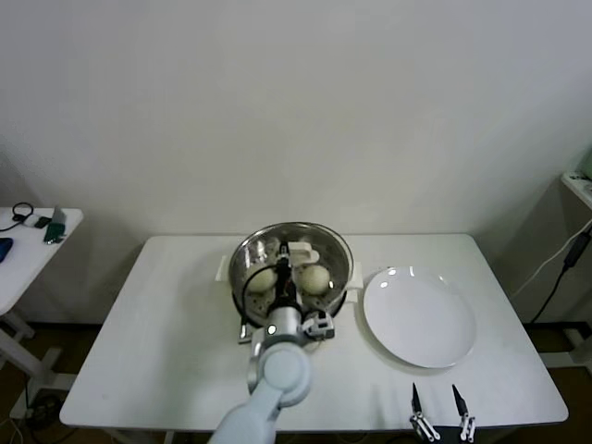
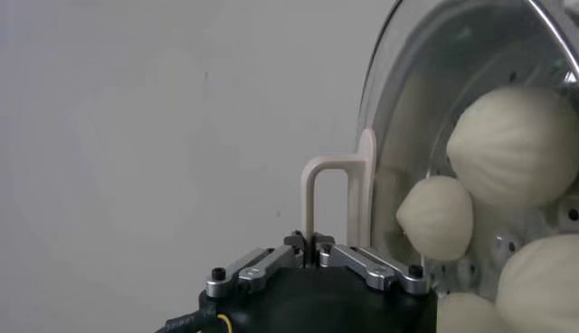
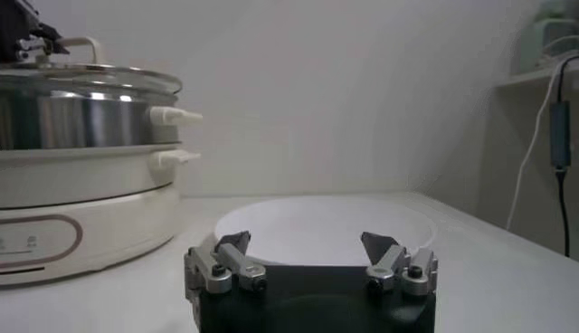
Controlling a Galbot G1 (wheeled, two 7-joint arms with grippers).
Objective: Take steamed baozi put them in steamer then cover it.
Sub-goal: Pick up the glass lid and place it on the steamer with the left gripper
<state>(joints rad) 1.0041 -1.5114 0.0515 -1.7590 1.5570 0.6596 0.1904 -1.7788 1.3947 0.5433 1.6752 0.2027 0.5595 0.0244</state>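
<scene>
The steel steamer [image 1: 339,255] stands on its cream pot base [image 3: 81,217] at the back middle of the white table. The glass cover [image 2: 407,99] lies over it, its metal rim [image 3: 99,76] level on the basket. My left gripper [image 2: 313,241] is shut on the cover's cream bar handle [image 2: 324,174], right over the steamer's centre [image 1: 294,252]. Through the glass I see the steamed baozi [image 2: 514,145] [image 2: 436,215] [image 2: 543,285], two of them plain from the head [image 1: 263,278] [image 1: 316,277]. My right gripper [image 1: 435,400] waits open at the table's front right, holding nothing [image 3: 308,244].
An empty white plate [image 1: 419,316] lies to the right of the steamer, just ahead of the right gripper [image 3: 326,222]. A small side table [image 1: 28,242] with a few items stands at far left. A shelf with a hanging cable [image 1: 566,264] is at far right.
</scene>
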